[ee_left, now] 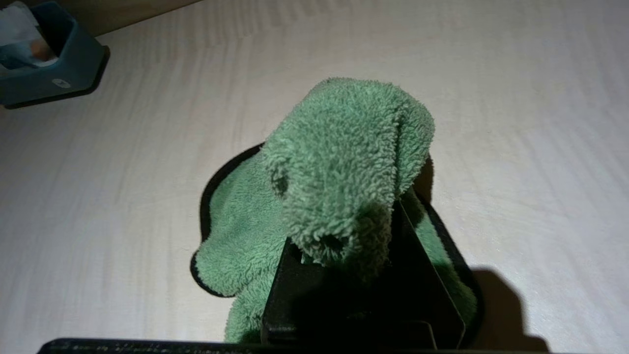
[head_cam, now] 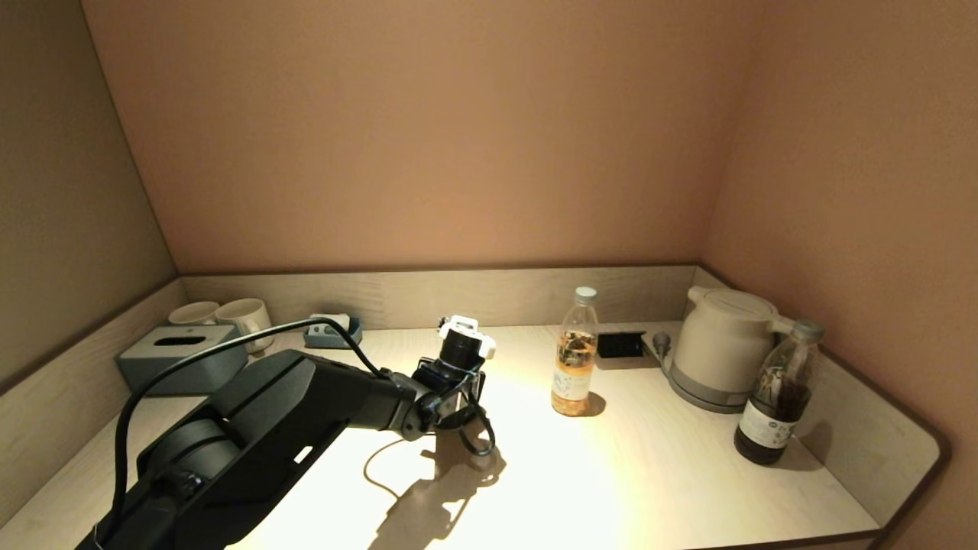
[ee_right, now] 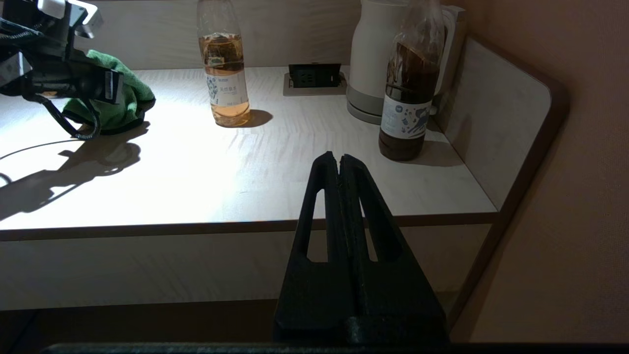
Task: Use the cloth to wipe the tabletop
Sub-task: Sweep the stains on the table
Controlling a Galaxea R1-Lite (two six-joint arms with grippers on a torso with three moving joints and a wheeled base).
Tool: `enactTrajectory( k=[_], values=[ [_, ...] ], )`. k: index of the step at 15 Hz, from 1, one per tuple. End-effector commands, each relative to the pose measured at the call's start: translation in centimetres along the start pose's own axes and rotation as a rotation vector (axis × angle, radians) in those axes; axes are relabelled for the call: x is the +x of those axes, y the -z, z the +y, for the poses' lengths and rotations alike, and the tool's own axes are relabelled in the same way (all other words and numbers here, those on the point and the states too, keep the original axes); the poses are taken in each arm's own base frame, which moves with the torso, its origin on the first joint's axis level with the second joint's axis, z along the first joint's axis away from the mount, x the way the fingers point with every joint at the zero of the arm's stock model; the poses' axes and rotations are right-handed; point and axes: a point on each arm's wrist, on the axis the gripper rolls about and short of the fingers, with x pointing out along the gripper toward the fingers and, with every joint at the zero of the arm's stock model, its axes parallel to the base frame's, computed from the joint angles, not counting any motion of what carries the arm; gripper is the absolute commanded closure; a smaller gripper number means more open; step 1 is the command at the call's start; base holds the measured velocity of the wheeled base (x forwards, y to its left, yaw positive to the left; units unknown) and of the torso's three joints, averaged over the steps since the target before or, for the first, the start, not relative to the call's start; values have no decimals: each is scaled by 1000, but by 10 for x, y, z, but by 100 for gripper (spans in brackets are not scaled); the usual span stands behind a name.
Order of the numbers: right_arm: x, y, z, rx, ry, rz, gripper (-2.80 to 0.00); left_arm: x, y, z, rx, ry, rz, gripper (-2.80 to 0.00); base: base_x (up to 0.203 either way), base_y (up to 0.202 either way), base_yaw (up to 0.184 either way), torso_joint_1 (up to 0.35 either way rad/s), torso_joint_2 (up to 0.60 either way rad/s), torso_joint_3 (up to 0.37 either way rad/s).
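Observation:
The green fluffy cloth [ee_left: 339, 162] is bunched up between my left gripper's black fingers and its lower part lies on the pale wooden tabletop [ee_left: 516, 123]. My left gripper [ee_left: 344, 236] is shut on the cloth. In the head view the left gripper [head_cam: 458, 412] is over the middle of the tabletop [head_cam: 649, 473], left of the tea bottle, and it hides the cloth. The right wrist view shows the cloth [ee_right: 123, 93] under the left gripper [ee_right: 105, 86]. My right gripper [ee_right: 339, 160] is shut and empty, parked off the table's front edge at the right.
A tea bottle [head_cam: 574, 359] stands mid-table, right of the left gripper. A white kettle [head_cam: 722, 347], a dark bottle [head_cam: 775, 397] and a socket [head_cam: 620, 344] are at the back right. A tissue box [head_cam: 179, 355], cups [head_cam: 244, 317] and a small teal tray [head_cam: 332, 332] are at the back left.

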Motion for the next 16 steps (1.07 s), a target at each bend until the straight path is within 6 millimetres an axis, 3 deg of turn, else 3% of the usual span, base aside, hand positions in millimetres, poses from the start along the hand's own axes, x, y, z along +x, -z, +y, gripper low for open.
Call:
enactTrajectory(
  k=[1, 3, 6, 9, 12, 16],
  values=[
    [0, 0, 0, 0, -1, 1, 0, -4, 11, -16, 24, 22, 8, 0, 0, 0, 0, 0, 0, 0],
    [0, 0, 0, 0, -1, 1, 0, -13, 21, -26, 52, 34, 30, 0, 0, 0, 0, 0, 0, 0],
    [0, 0, 0, 0, -1, 1, 0, -47, 36, -39, 84, 77, 80, 0, 0, 0, 0, 0, 0, 0],
    [0, 0, 0, 0, -1, 1, 0, -73, 48, -38, 104, 100, 110, 0, 0, 0, 0, 0, 0, 0],
    [0, 0, 0, 0, -1, 1, 0, -92, 61, -25, 120, 95, 140, 0, 0, 0, 0, 0, 0, 0],
    [0, 0, 0, 0, -1, 1, 0, -118, 108, 20, 201, 18, 240, 0, 0, 0, 0, 0, 0, 0]
  ],
)
